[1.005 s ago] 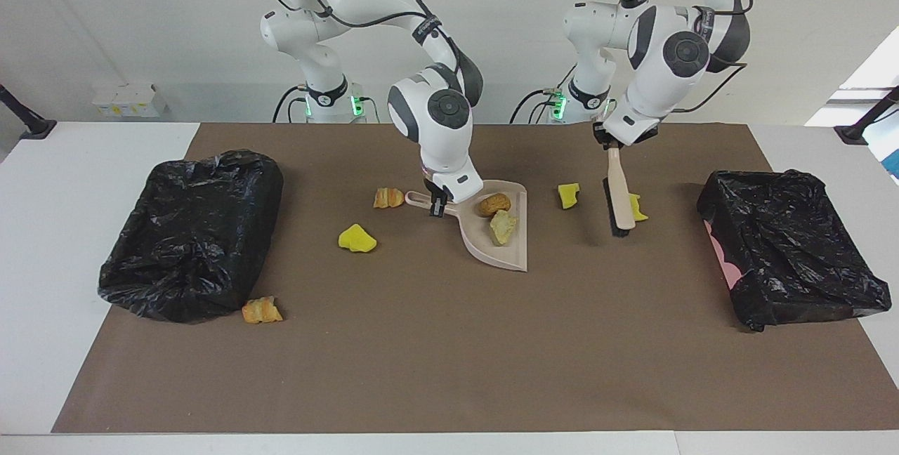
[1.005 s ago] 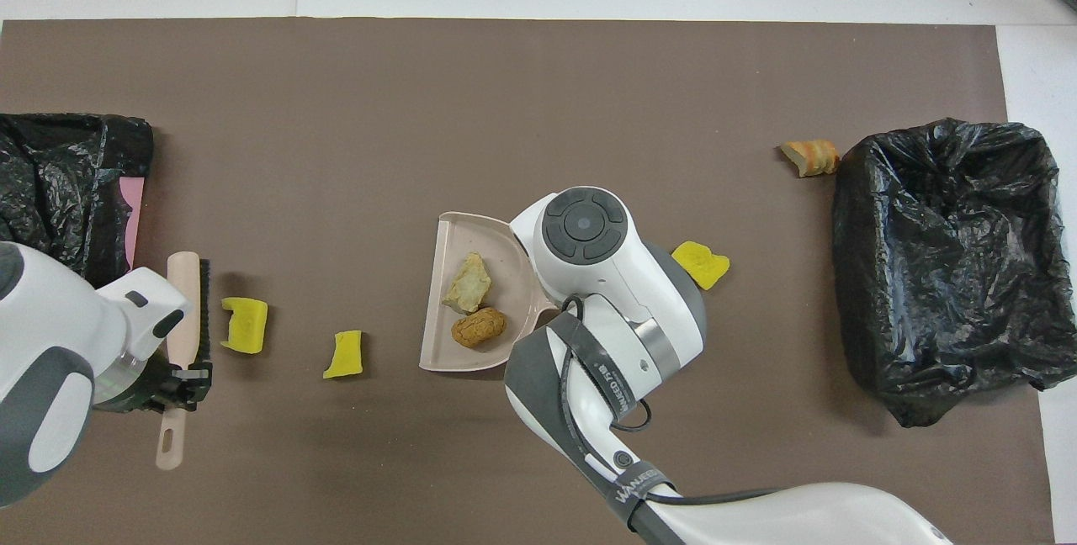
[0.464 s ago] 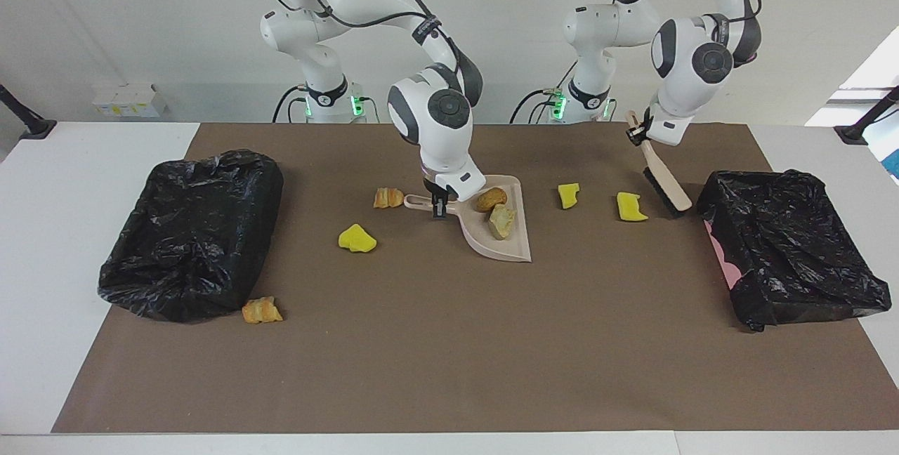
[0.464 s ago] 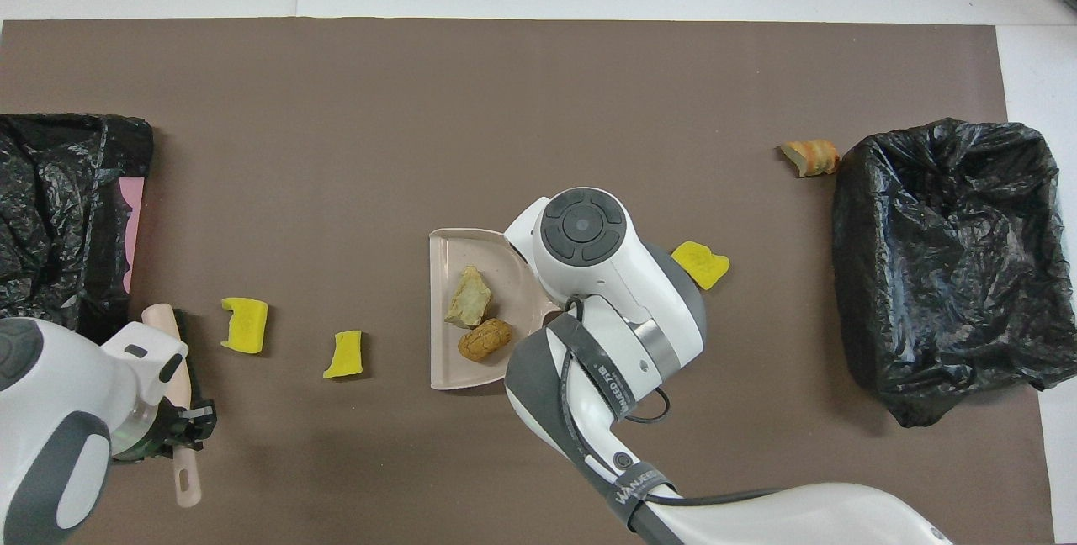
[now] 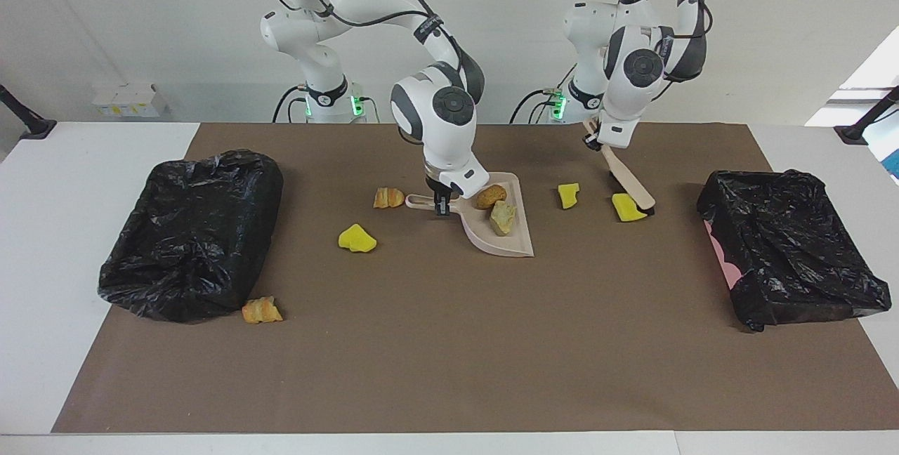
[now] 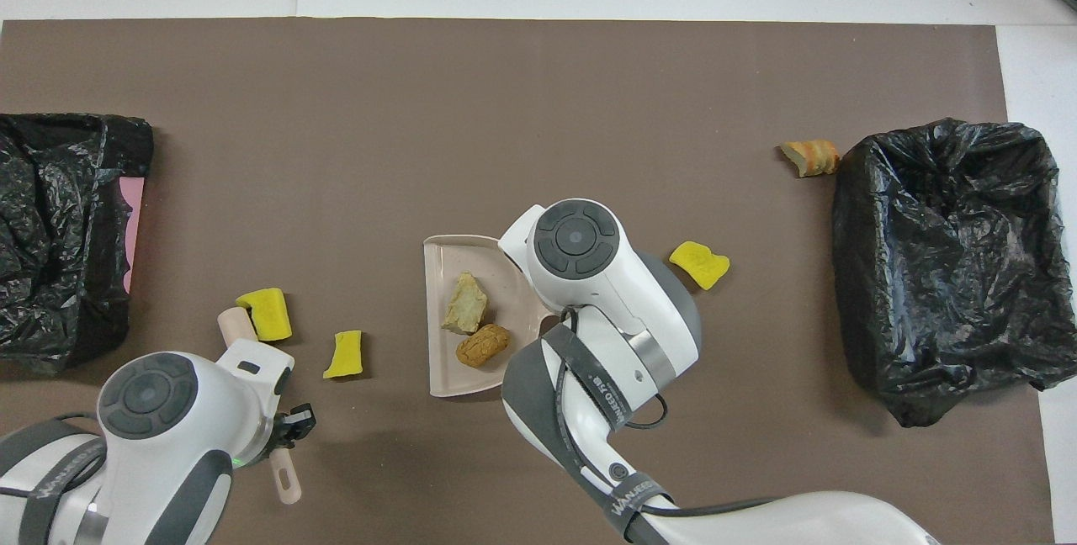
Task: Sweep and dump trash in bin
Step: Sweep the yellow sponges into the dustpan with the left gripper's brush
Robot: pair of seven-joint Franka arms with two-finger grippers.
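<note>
My right gripper [image 5: 441,205] is shut on the handle of the beige dustpan [image 5: 518,246], which rests on the mat mid-table. In the pan lie two pieces of trash, a brown bread lump [image 5: 491,196] and a pale chunk [image 5: 502,218]. My left gripper [image 5: 598,140] is shut on the brush [image 5: 630,183], slanted down so its head touches a yellow sponge [image 5: 626,208]. A second yellow sponge [image 5: 568,195] lies between that one and the pan. More trash: a yellow lump [image 5: 357,239], a bread piece [image 5: 388,197] by the pan's handle, another [image 5: 261,310] beside a bin.
Two bins lined with black bags stand on the brown mat, one [image 5: 189,230] at the right arm's end, one [image 5: 793,258] at the left arm's end. In the overhead view my right wrist [image 6: 576,242] covers the pan's handle.
My left arm swung the brush out toward the left-end bin, then back onto the sponge, nudging it. The dustpan turned slightly.
</note>
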